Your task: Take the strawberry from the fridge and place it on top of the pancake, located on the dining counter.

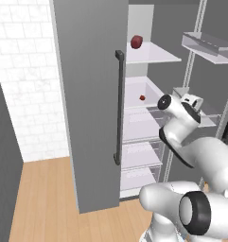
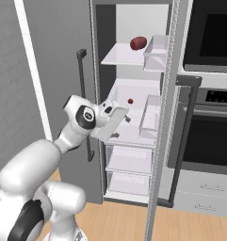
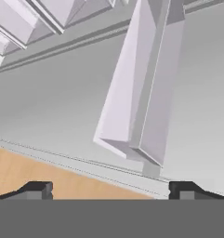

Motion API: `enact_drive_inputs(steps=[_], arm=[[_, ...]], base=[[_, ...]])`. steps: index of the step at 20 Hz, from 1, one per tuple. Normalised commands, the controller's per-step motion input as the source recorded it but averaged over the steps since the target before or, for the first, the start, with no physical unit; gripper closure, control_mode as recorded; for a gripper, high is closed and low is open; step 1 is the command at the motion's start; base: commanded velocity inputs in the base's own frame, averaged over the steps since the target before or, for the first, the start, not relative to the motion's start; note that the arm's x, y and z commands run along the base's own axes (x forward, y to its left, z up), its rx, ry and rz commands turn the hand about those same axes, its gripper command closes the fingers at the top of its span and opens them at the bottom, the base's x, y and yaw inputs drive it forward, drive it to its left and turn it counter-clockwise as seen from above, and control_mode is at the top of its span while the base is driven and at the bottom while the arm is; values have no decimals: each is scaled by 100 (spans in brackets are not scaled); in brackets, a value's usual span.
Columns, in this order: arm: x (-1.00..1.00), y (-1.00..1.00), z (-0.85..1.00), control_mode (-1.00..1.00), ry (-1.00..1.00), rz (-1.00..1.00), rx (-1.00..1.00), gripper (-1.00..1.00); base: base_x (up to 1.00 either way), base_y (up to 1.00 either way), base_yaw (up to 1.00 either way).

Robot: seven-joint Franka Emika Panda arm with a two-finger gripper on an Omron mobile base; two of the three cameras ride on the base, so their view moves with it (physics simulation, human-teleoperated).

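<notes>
the strawberry sits on the middle shelf of the open fridge. it looks tiny, light and probably soft, best pinched gently across its middle. the end effector is spread wide and empty, near the shelf's front, short of the berry.

You are seeing the strawberry sitting on the fridge's middle shelf, below the larger fruit

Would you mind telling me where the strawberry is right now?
The strawberry sits on the fridge's middle white shelf, one shelf below the larger dark red fruit, behind the open right-hand door.
</notes>
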Motion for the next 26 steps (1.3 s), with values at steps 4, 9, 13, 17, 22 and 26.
enact_drive_inputs(steps=[4,9,13,17,22,26], arm=[[-37,68,0,-100,0,-6,48,-100],[-46,51,0,-100,3,-21,72,-100],[-37,60,0,-100,13,-29,46,-100],[-51,41,1,-100,3,-35,39,-100],[-89,3,-2,-100,-2,-15,21,-100],[-72,0,0,-100,-14,-6,0,-100]], base=[[0,0,0],[0,0,0],[0,0,0],[0,0,0],[0,0,0],[0,0,0]])
